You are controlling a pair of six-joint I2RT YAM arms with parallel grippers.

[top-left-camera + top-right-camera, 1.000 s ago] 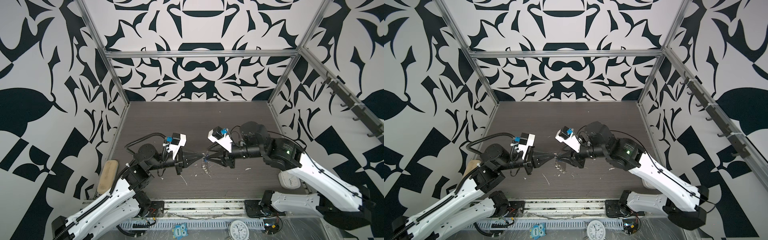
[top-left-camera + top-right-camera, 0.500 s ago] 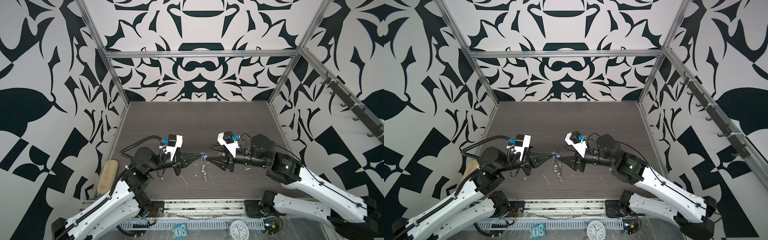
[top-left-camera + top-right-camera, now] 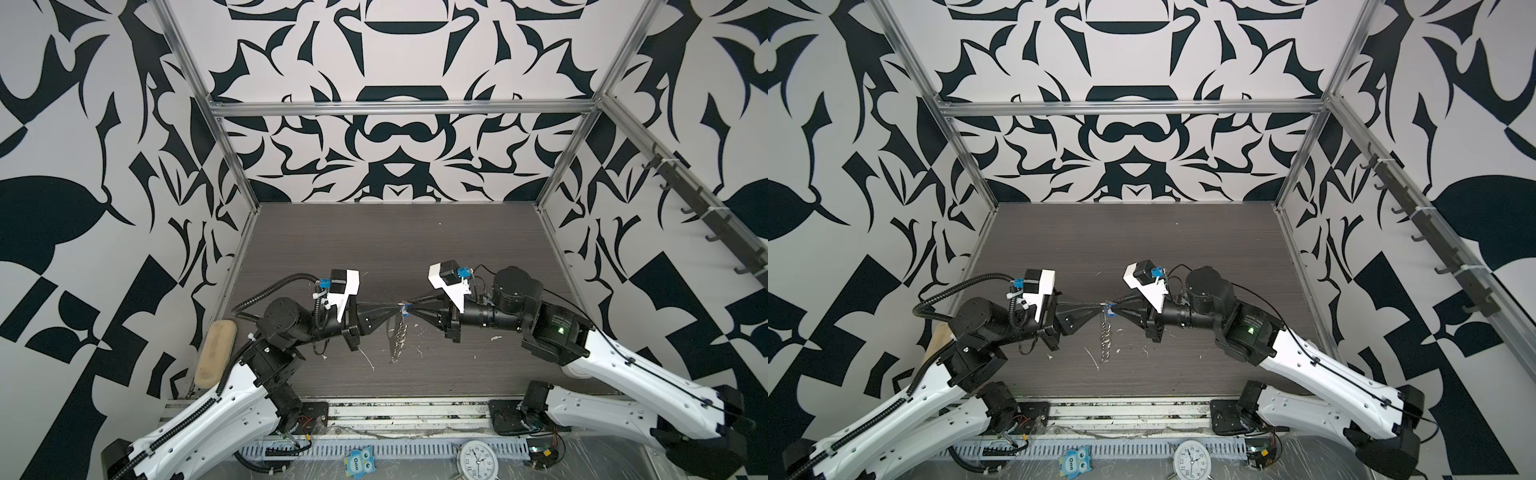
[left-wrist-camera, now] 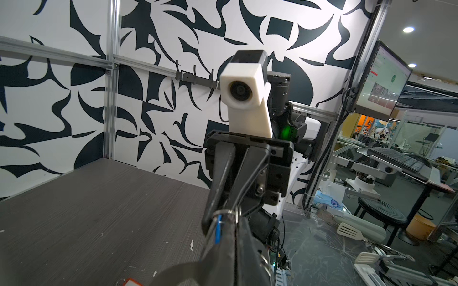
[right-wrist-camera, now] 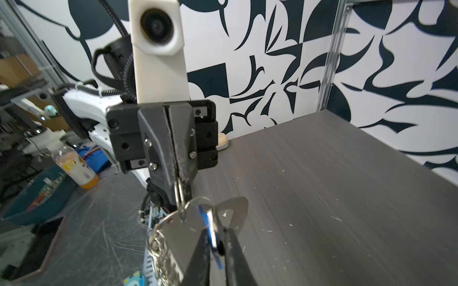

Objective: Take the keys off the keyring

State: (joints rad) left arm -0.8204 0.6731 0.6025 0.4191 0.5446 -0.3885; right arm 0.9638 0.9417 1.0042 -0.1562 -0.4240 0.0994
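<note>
Right now the two arms meet tip to tip above the middle of the dark table (image 3: 415, 249). The left pincer (image 3: 394, 308) is closed tight. It pinches one small ring (image 5: 179, 190) at the top of the keyring (image 3: 398, 338). The keyring is a flat silver plate, and it hangs down from that ring, between the two arms. In the top right view it shows only its thin edge. More silver rings dangle in a bunch along one side of it.

The right pincer (image 3: 410, 310) is closed too. Its two fingers (image 5: 201, 250) squeeze the blue key (image 5: 213, 235), one on each side. The blue key is right up against the plate, just beside the ring that the left pincer holds. I cannot tell if the blue key is joined to the plate or free of it.

The red key (image 4: 130, 283) lies apart from the keyring, flat on the table. It shows only at the very edge of the left wrist view, with its white label up and a little ring beside it.
</note>
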